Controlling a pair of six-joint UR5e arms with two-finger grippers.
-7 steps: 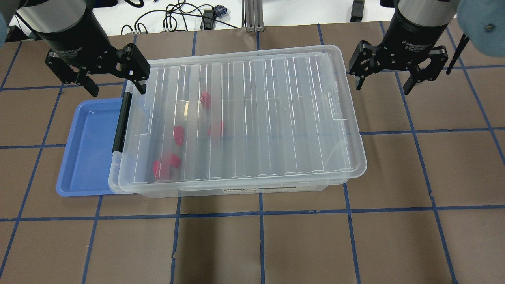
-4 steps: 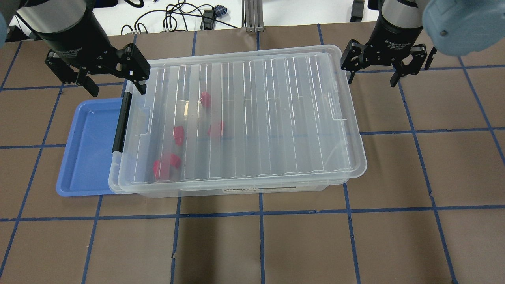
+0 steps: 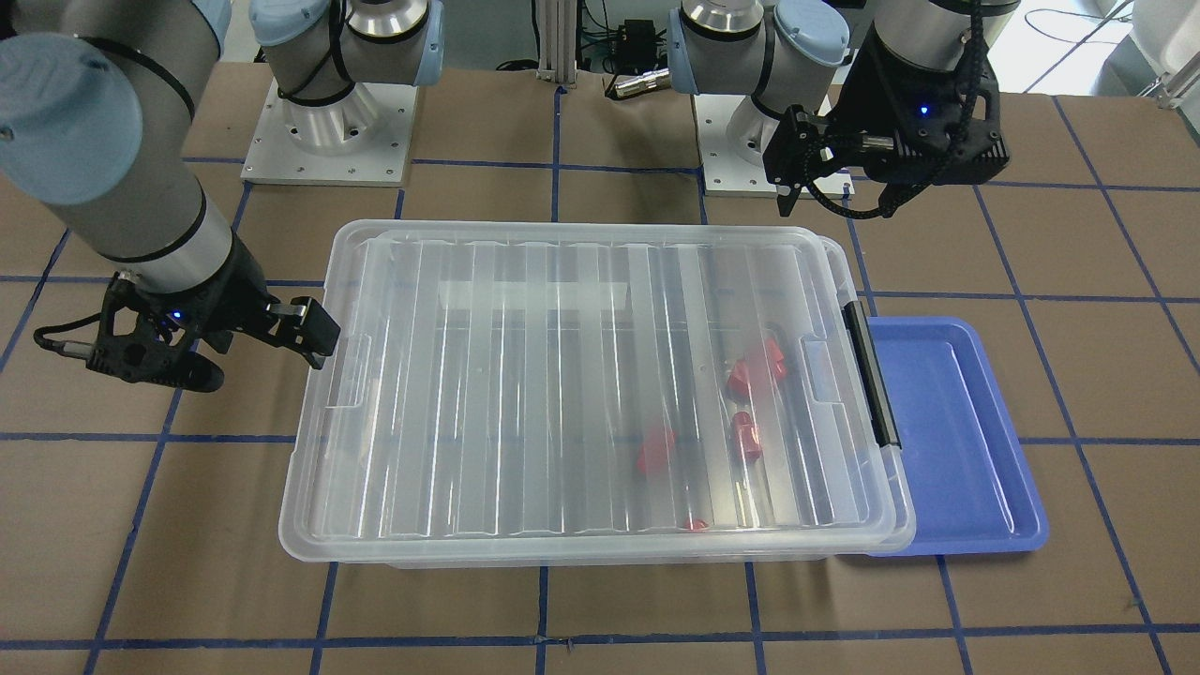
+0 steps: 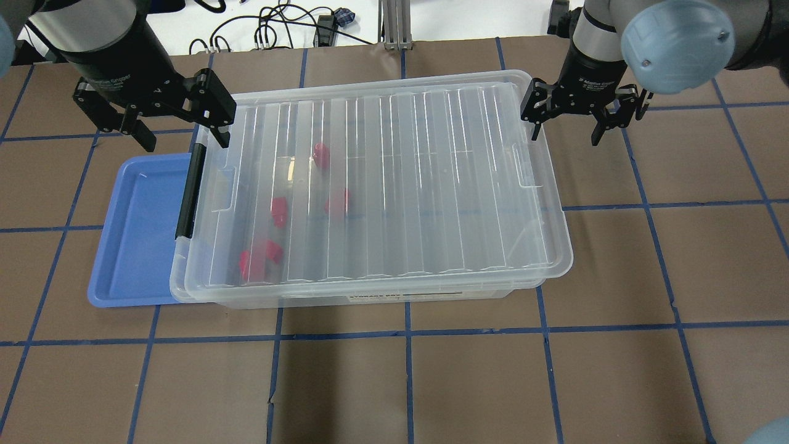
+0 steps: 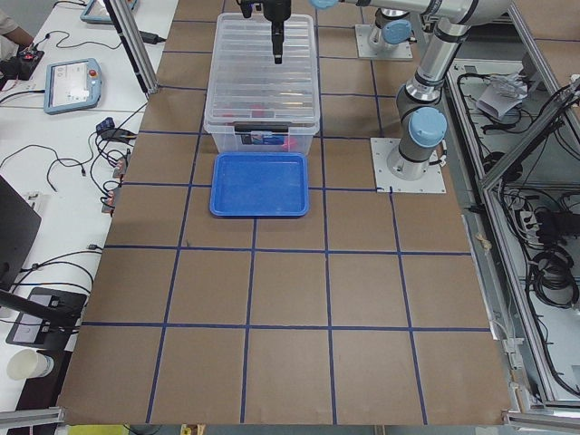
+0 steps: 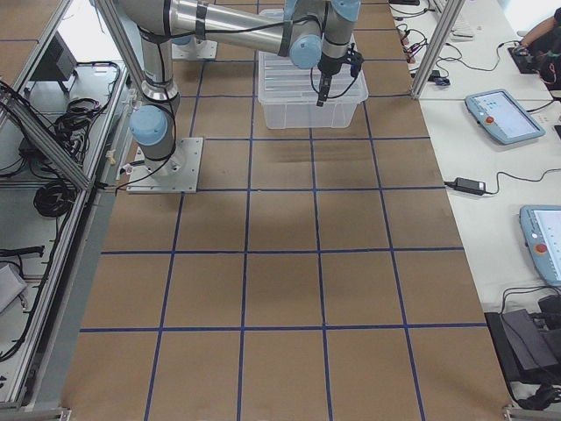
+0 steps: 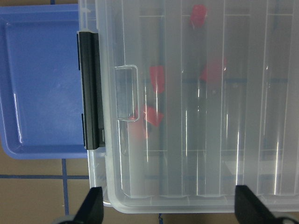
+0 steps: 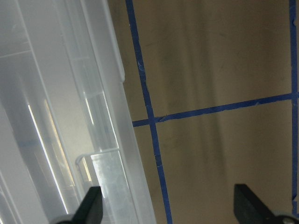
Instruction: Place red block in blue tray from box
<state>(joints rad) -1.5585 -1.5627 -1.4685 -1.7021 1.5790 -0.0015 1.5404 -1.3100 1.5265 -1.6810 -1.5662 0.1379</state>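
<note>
Recording red block (image 3: 747,436) lying inside the lidded box (image 4: 558,234), toward its left end — blue tray (image 4: 138,228) sitting just left. Noting left gripper (image 4: 185,143) hovering over the box's far-left corner, right gripper (image 4: 566,137) beside the far-right corner — both spread apart, gripping nothing

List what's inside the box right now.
Through the closed ribbed lid, the box shows several red pieces toward its black latch end. The lid blurs them, so exact shapes and count cannot be told.
</note>
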